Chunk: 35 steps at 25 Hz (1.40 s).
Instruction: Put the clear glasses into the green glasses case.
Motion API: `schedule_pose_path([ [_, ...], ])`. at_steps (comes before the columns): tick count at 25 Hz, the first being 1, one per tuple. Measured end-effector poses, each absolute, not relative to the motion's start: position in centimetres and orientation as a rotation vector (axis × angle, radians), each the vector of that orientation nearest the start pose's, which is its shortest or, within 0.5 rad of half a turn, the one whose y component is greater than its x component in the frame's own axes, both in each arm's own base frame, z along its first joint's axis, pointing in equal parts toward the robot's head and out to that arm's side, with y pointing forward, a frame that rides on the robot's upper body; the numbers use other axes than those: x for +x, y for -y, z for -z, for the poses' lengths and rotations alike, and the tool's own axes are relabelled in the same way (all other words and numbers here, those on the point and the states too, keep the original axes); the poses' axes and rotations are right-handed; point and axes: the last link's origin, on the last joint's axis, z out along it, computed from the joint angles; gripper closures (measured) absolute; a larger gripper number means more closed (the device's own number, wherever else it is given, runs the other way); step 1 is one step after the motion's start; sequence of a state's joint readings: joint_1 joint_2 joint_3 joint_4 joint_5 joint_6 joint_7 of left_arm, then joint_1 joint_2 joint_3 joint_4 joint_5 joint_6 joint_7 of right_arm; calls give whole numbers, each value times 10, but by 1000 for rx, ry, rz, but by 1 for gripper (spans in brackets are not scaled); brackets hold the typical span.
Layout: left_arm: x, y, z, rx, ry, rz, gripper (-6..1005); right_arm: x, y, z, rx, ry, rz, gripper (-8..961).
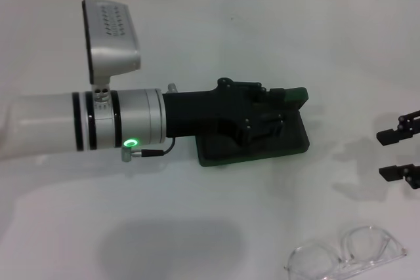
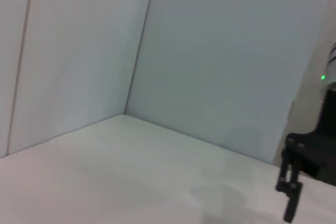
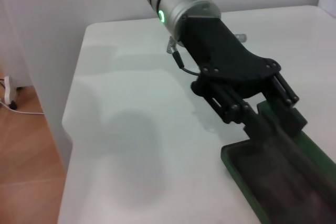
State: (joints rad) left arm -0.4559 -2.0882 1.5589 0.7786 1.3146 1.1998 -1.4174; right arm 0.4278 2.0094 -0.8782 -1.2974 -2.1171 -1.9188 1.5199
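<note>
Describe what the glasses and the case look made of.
The clear glasses: probably transparent plastic, glossy; the table shows through the two separate lenses. The green glasses case: dark green hard shell, likely plastic, smooth with a slight sheen; its dark lining looks matte, perhaps fabric.

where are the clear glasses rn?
In the head view the clear glasses lie on the white table at the near edge, right of centre, nearer than the green glasses case and the right gripper.

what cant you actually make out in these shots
- The green glasses case: its inside is mostly hidden under the left tool in the head view and cut off by the edge in the right wrist view.
- The clear glasses: cut off by the head view's bottom edge.
- The right tool: only its fingertips enter the head view.
</note>
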Motion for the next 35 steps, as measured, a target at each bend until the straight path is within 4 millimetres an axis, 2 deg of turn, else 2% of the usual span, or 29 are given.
schedule_pose_path([
  [7, -179, -319, 57, -2801, 455, 1003, 546, 228, -299, -81, -3014, -64, -172, 420],
  [13, -191, -322, 50, -2670, 457, 1104, 545, 225, -297, -78, -3024, 34, -209, 420],
  [18, -207, -323, 44, -2499, 496, 1184, 454, 225, -296, -75, -3024, 133, -258, 420],
  [25, -232, -322, 40, -2278, 537, 1209, 310, 221, -293, -76, -2998, 233, -349, 420],
  [31, -242, -321, 40, -2233, 585, 1204, 110, 204, -294, -71, -3055, 333, -311, 421],
  [35, -245, -318, 40, -2224, 594, 1203, 110, 193, -294, -63, -3117, 393, -238, 422],
])
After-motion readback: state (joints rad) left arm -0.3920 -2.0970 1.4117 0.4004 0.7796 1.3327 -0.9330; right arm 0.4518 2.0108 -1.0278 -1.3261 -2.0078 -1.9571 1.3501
